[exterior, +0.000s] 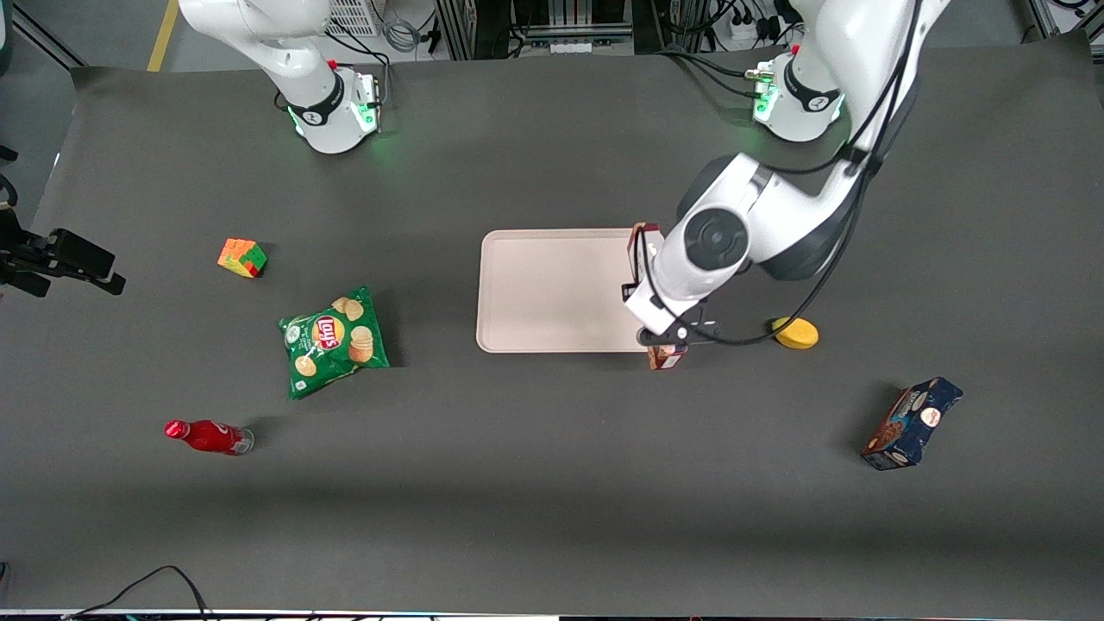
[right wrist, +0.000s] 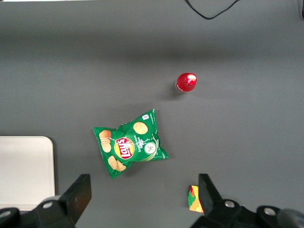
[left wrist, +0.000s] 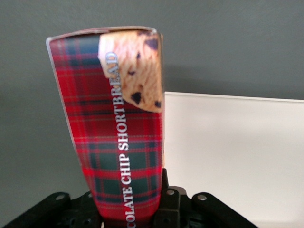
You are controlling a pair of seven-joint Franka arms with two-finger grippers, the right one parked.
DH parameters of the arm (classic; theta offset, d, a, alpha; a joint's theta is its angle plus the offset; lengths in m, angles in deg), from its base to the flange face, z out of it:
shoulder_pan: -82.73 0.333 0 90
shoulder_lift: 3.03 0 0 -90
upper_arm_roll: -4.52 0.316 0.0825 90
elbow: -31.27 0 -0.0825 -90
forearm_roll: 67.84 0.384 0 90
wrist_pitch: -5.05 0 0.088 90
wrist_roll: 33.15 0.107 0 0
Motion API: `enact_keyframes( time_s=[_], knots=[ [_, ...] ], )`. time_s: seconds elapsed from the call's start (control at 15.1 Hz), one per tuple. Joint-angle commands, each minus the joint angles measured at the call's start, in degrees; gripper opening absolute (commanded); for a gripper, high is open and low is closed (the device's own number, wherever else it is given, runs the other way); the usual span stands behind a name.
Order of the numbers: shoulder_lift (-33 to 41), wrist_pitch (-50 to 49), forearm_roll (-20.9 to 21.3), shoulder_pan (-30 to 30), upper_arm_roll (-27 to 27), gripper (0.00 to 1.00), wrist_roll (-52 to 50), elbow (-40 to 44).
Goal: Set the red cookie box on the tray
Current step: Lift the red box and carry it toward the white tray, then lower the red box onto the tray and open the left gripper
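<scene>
**Red cookie box held at the tray's edge, not yet set down**

I am running the left arm from a distance. Its hand (exterior: 666, 338) is clamped on the red cookie box (left wrist: 118, 137), a long, narrow carton in red and green tartan with a cookie picture near one end. In the wrist view the box sticks straight out from between the black fingers, which grip it near its middle. Seen from the front, the arm covers most of the box; only its two ends show, one at the tray's corner nearest the robot bases and one just off the tray's edge nearer the camera.

The tray (exterior: 552, 289) is a large, pale pinkish rectangle with a low rim, and nothing lies on it. The box hangs along the tray's short edge on the working arm's side, and I judge it to be over the rim or slightly outside it, not over the middle.

The risk I see: if I release here, the box could land half on the rim and tip off onto the dark table (exterior: 552, 500). It could also swing or slip as it goes down. I would shift toward the tray's centre first. A yellow object (exterior: 795, 333) lies near the arm.
</scene>
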Motion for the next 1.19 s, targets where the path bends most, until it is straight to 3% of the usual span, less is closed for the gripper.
enact_keyframes(
  time_s=[0.0, 0.86, 0.93, 1.06, 1.12],
  knots=[
    [-3.11, 1.11, 6.27, -3.5, 0.49, 0.16, -6.07, -0.69],
    [-1.96, 9.11, 9.01, -5.53, 0.41, 0.23, -10.13, -10.38],
    [-2.05, 9.38, 8.92, -5.53, 0.41, 0.32, -10.13, -10.38],
    [-2.31, 10.52, 8.92, -5.44, 0.49, 0.73, -10.83, -10.55],
    [-2.32, 10.52, 8.92, -5.53, 0.49, 0.84, -11.01, -10.64]
  ],
)
